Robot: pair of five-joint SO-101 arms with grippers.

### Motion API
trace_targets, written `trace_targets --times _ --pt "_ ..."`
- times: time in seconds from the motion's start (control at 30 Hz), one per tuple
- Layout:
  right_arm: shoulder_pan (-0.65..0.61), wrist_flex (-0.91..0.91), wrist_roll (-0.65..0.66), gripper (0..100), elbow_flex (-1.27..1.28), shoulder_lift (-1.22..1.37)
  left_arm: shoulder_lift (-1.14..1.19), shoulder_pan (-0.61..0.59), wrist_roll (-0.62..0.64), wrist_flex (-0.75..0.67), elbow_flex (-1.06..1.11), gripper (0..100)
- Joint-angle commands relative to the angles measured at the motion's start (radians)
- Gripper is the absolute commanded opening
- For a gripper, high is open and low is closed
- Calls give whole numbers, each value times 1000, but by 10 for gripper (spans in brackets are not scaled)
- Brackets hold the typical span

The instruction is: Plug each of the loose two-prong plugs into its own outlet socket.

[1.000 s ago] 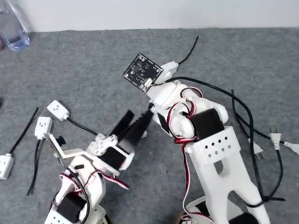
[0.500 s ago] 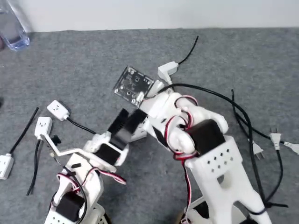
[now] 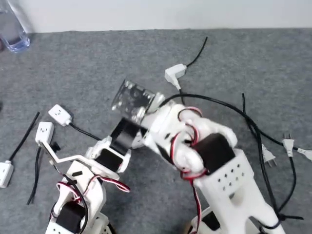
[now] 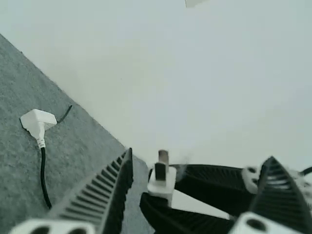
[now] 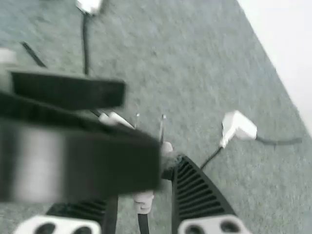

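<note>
My right gripper is shut on a white two-prong plug, prongs pointing away from the wrist and its cord trailing back between the fingers. My left gripper stands open around that same plug, one ridged finger on each side. In the high view the two grippers meet near the table's middle, under the right arm's camera board. A white outlet socket lies just beyond them on the grey carpet.
Three more white sockets lie at the left with black cords. Three loose plugs and looping black cables sit at the right. A clear bottle stands at the back left corner.
The right arm has swung left and down, bringing the plug to the left gripper. The left gripper has drawn back slightly and now brackets the plug.
</note>
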Motion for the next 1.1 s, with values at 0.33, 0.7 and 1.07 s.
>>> trace_targets --times 0.33,0.7,1.07 --pt "-53 44 2 8 -69 -94 -9 11 5 3 1 385" --pt "-134 124 2 8 -129 -104 -9 14 5 3 10 385" --pt "-151 127 2 8 -161 -104 -9 11 5 6 10 385"
